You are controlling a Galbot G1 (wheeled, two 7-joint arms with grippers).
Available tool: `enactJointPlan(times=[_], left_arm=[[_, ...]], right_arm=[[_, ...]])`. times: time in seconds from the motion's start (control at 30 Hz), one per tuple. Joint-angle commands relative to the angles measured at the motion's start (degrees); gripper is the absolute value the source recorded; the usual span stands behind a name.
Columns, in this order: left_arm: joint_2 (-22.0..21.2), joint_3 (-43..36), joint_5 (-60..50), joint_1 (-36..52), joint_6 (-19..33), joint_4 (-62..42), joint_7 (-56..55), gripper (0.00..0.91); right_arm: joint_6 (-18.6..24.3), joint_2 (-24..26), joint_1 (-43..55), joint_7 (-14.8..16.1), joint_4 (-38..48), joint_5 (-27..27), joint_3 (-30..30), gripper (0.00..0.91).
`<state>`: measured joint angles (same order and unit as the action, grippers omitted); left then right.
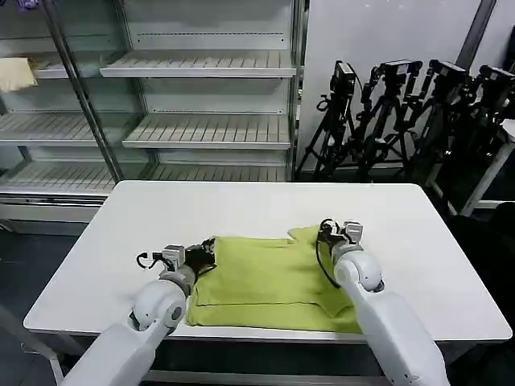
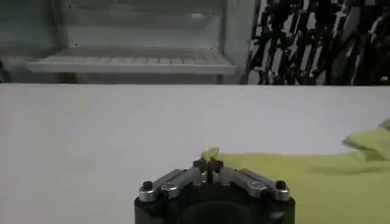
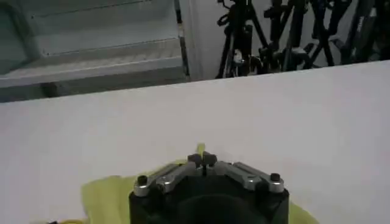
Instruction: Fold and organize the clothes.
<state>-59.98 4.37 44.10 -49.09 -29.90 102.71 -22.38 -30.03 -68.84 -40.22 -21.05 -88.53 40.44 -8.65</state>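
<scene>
1. Your head view is giving you the whole lime yellow-green T-shirt (image 1: 269,281) over the white tabletop (image 1: 241,211), near its front edge, between the two arms. The wrist views are showing you only slices of it: in the left wrist view the fabric (image 2: 304,182) is stretching away across the tabletop (image 2: 122,134), and in the right wrist view a patch of it (image 3: 109,195) is lying under and beside the tool body.
2. The head view is also taking in the empty shelving (image 1: 209,96) beyond the tabletop, a pale cream-yellow cloth (image 1: 16,74) on a shelf at far left, and black tripods (image 1: 402,112) at right.
3. The T-shirt is partly folded, its far edge held up off the tabletop by both tools, with a layer doubled over along the near edge and a raised corner at its far right side.
4. Your left tool (image 1: 201,256) is sitting at the shirt's left edge. In its wrist view (image 2: 209,168) the fingers are closed together, pinching a small tuft of the yellow-green fabric.
5. Your right tool (image 1: 338,233) is sitting at the shirt's far right corner. In its wrist view (image 3: 202,160) the fingers are likewise pressed together, nipping a tip of the fabric.
</scene>
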Motion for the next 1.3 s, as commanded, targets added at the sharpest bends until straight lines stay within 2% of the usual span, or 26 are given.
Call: enactJointPlan(times=[0.03, 0.23, 0.43, 0.67, 0.97, 1.3], left_arm=[[1.34, 1.49, 0.71, -1.74, 1.71, 5.12, 0.94, 0.071], [3.13, 2.62, 0.47, -4.68, 1.66, 9.23, 1.78, 0.071], [5.35, 5.01, 0.31, -8.59, 1.10, 13.47, 3.65, 0.071], [8.15, 8.49, 0.09, -13.71, 0.00, 16.32, 8.85, 0.060], [11.26, 13.20, -2.49, -19.28, -2.32, 19.50, 14.51, 0.060], [12.18, 12.94, -11.36, -23.32, -3.12, 19.80, 17.86, 0.060]], right_arm=[[4.97, 1.67, -2.11, 2.07, -8.14, -2.11, -2.43, 0.000], [5.13, 4.80, -7.62, 2.82, -17.55, -1.49, -6.13, 0.000], [4.80, 7.35, -18.36, 4.04, -27.29, -1.54, -11.26, 0.000], [4.57, 7.32, -28.99, 5.36, -34.26, -2.02, -17.61, 0.000], [4.61, 7.45, -39.71, 7.54, -38.31, -3.10, -23.85, 0.000], [4.07, 4.10, -45.29, 8.39, -37.85, -8.19, -23.23, 0.000]])
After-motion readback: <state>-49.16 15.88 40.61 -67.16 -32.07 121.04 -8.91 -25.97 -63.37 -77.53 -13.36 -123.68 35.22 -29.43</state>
